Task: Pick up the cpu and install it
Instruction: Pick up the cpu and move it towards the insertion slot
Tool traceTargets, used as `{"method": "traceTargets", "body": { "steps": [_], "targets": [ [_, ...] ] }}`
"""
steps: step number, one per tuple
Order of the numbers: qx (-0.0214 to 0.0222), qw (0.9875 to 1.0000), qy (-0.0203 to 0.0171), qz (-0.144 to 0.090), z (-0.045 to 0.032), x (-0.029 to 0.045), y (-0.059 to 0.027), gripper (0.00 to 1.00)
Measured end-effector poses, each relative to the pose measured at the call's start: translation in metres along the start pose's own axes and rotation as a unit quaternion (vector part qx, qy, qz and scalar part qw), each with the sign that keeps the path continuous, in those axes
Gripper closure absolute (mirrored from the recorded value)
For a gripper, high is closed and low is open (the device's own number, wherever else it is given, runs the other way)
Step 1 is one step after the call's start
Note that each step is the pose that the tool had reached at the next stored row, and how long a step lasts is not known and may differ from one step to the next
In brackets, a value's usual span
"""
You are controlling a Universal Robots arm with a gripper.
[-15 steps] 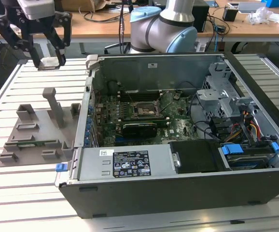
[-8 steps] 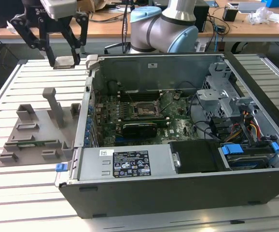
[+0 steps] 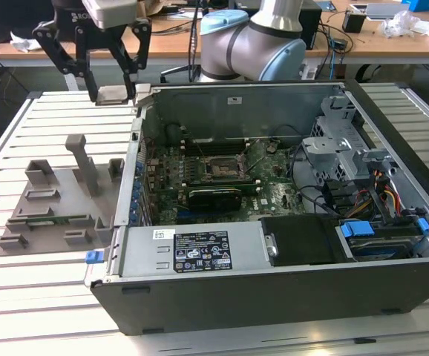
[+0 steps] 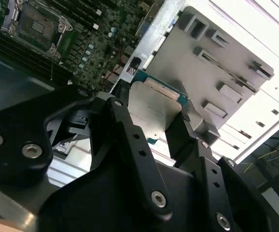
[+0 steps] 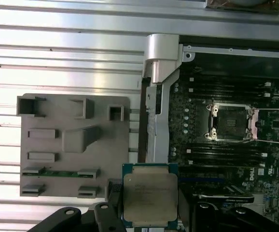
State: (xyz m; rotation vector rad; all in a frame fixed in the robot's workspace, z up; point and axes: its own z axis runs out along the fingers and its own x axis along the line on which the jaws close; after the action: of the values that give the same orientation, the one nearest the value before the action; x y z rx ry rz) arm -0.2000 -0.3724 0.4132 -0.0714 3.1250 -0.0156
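Note:
My gripper (image 3: pixel 115 90) hangs above the slatted table, just off the far corner of the open computer case (image 3: pixel 200 256) on the exterior view's left. It is shut on the cpu (image 3: pixel 115 95), a flat square chip with a silver top, held level between the two fingers. In both wrist views the cpu (image 4: pixel 155 110) (image 5: pixel 150 193) sits clamped by its edges in the gripper (image 4: pixel 151 126) (image 5: pixel 150 205). The dark metal-framed socket (image 3: pixel 222 167) (image 5: pixel 231 121) (image 4: pixel 38 24) lies uncovered on the motherboard inside the case, apart from the chip.
A grey plastic fixture (image 3: pixel 59 200) (image 5: pixel 74 145) with upright posts lies on the table beside the case and holds a green memory stick (image 5: pixel 60 172). The case's metal side wall (image 5: pixel 159 96) rises between fixture and motherboard. Drive cage and cables (image 3: pixel 363 178) fill the far end.

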Motion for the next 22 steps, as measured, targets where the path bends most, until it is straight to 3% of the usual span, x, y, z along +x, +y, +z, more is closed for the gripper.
{"method": "traceTargets", "body": {
  "steps": [4, 7, 16, 22],
  "targets": [
    [0.0, 1.0, 0.0003, 0.0, 0.0001, -0.0106, 0.0002, 0.46],
    [0.0, 1.0, 0.0006, 0.0, 0.0004, -0.0225, 0.0007, 0.46],
    [0.0, 1.0, 0.0009, 0.0, 0.0008, -0.042, 0.0017, 0.46],
    [-0.0001, 1.0, 0.0015, 0.0, 0.0016, -0.0596, 0.0069, 0.46]
  ]
}}
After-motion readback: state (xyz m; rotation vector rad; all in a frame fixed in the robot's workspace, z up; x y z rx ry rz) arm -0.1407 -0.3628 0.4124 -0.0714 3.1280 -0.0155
